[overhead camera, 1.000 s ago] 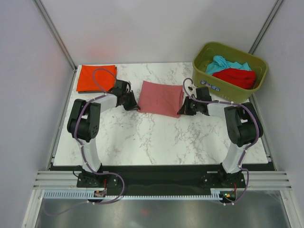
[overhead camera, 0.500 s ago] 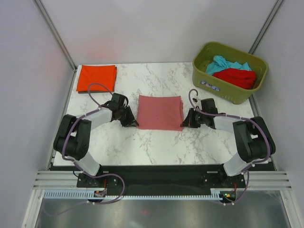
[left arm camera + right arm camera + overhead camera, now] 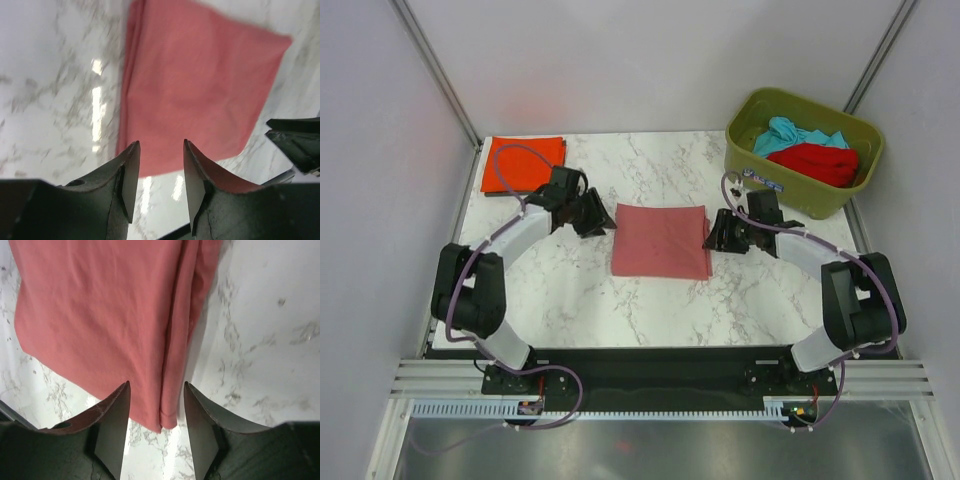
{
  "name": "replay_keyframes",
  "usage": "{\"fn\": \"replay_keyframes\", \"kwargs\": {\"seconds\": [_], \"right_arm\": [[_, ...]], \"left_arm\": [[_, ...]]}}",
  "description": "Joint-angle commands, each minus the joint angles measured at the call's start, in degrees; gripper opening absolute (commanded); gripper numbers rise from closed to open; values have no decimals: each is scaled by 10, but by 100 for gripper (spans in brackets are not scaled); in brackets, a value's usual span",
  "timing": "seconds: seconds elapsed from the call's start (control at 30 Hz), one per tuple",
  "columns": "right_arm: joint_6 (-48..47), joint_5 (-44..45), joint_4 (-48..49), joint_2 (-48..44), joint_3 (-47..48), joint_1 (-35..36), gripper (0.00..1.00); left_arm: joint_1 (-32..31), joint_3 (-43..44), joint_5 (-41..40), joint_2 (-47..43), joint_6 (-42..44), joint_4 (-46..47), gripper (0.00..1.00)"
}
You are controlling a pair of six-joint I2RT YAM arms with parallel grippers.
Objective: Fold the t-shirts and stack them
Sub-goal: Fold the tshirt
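On the desk [image 3: 650,290], with the olive-green bin [image 3: 790,185] beyond its right and the orange-red t-shirt [image 3: 542,155] beyond its left, the dusty pink t-shirt [image 3: 660,241] lies folded between the left end effector [image 3: 603,222] and right end effector [image 3: 712,238], both parted and empty, so folding looks finished and stacking it calls for gripping its edges.
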Motion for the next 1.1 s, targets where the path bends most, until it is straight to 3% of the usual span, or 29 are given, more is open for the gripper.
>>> {"fn": "replay_keyframes", "kwargs": {"seconds": [0.0,0.3,0.53,0.67,0.8,0.9,1.07], "right_arm": [[-27,22,-10,39,73,-6,56],[-26,16,-2,170,200,-10,65],[-32,44,23,222,199,-19,58],[-23,13,60,235,175,-44,23],[-13,-34,108,246,156,-61,0],[-12,-59,118,260,163,-63,2],[-11,-81,116,242,170,-64,40]], "left_arm": [[3,101,11,63,27,20,47],[4,233,9,238,44,39,47],[7,268,-14,302,41,39,47],[16,271,-23,318,37,37,47],[26,269,-17,328,38,38,47],[33,264,13,314,40,38,48],[39,244,79,261,86,39,58]]}}
